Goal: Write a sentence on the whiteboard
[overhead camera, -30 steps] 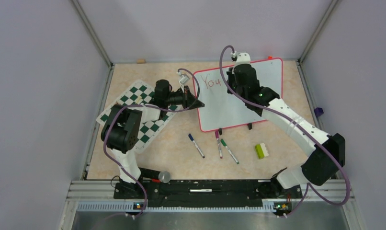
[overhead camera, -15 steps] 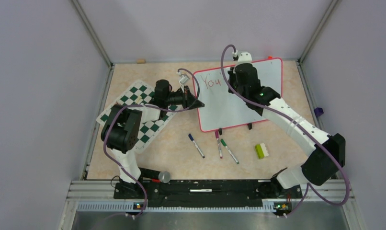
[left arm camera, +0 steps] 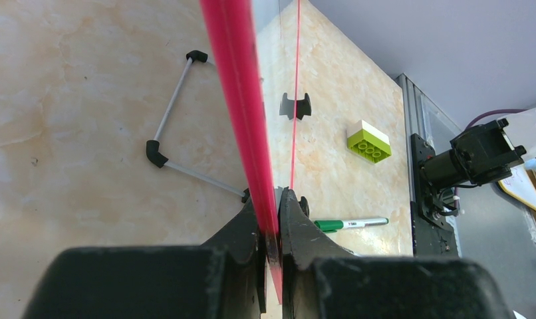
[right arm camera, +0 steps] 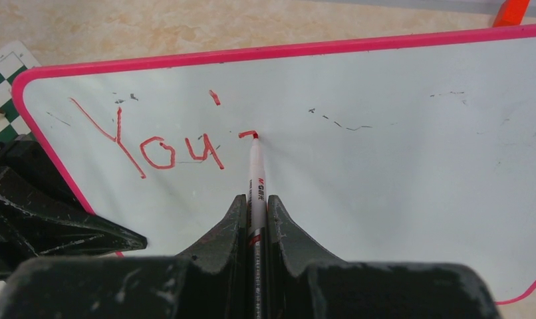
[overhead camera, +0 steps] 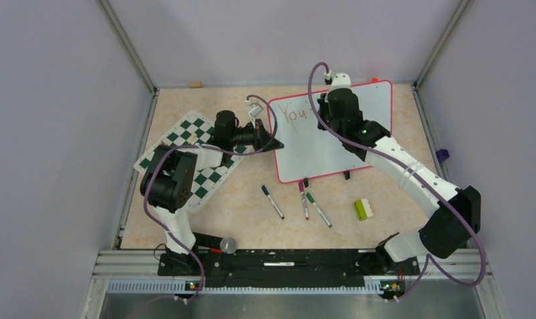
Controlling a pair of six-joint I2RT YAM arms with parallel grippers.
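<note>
The whiteboard (overhead camera: 322, 149) with its red-pink frame stands at the back of the table. Its face (right arm camera: 385, 166) carries "You" in red, an apostrophe mark, and a short fresh stroke. My right gripper (right arm camera: 255, 199) is shut on a red marker (right arm camera: 255, 169) whose tip touches the board at the end of that stroke. Over in the top view, that gripper (overhead camera: 327, 100) is over the board's upper middle. My left gripper (left arm camera: 270, 196) is shut on the board's left frame edge (left arm camera: 239, 93), seen edge-on; from above it (overhead camera: 273, 143) pinches the left side.
A green-and-white chess mat (overhead camera: 185, 153) lies under the left arm. A blue marker (overhead camera: 272, 201), a purple marker (overhead camera: 303, 199) and a green marker (overhead camera: 318, 209) lie in front of the board. A green-and-white brick (overhead camera: 364, 209) sits to the right.
The right gripper with the marker has shifted slightly right along the board. The left arm has held still.
</note>
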